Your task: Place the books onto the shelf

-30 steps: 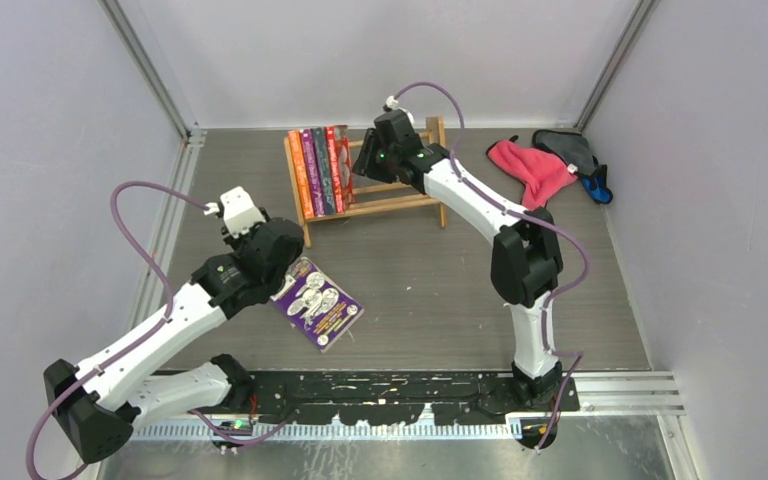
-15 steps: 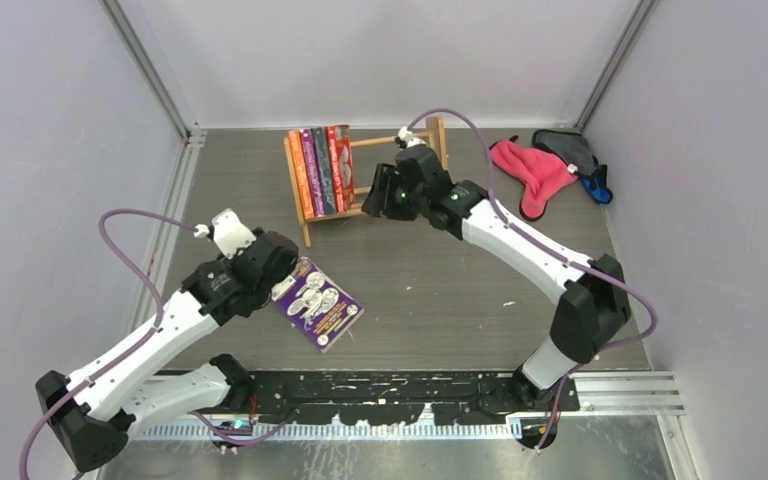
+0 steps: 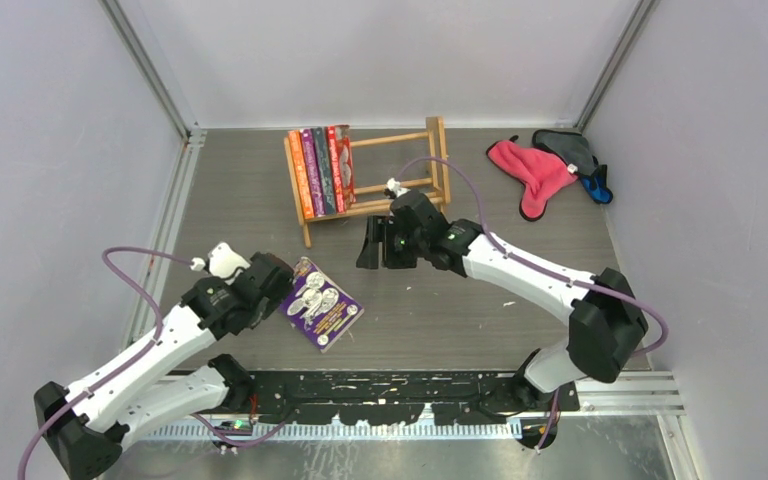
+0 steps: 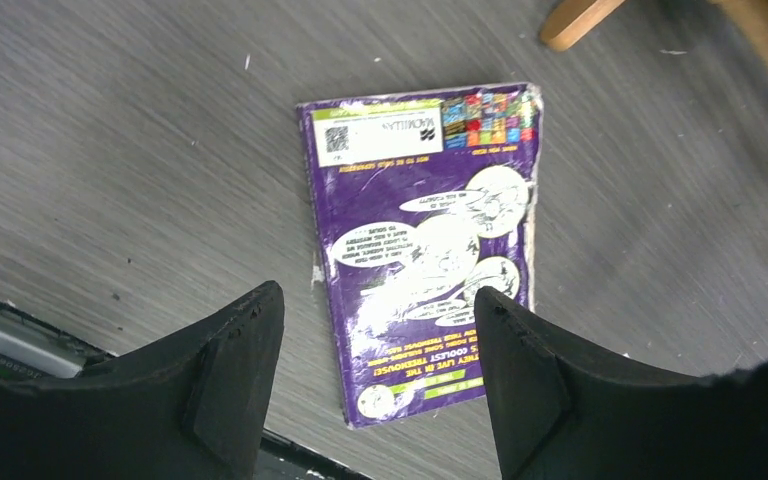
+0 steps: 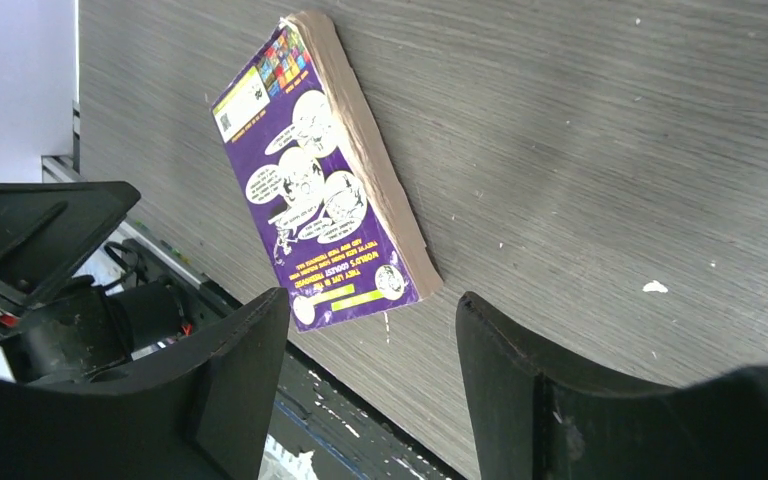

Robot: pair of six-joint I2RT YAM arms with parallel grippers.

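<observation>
Purple book flat on grey counter, back cover up: white speech bubbles, code label at far end. Left claw spread wide, black fingers flanking book's near end, gripping nothing. Shelf wooden foot top right, apart from book.

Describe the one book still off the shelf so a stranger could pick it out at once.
On the grey table, find the wooden shelf at the far side, four books upright at its left end. Nearer the arms' bases, left of centre, lies the purple book. Only it lies flat, cover with white speech bubbles facing up.
</observation>
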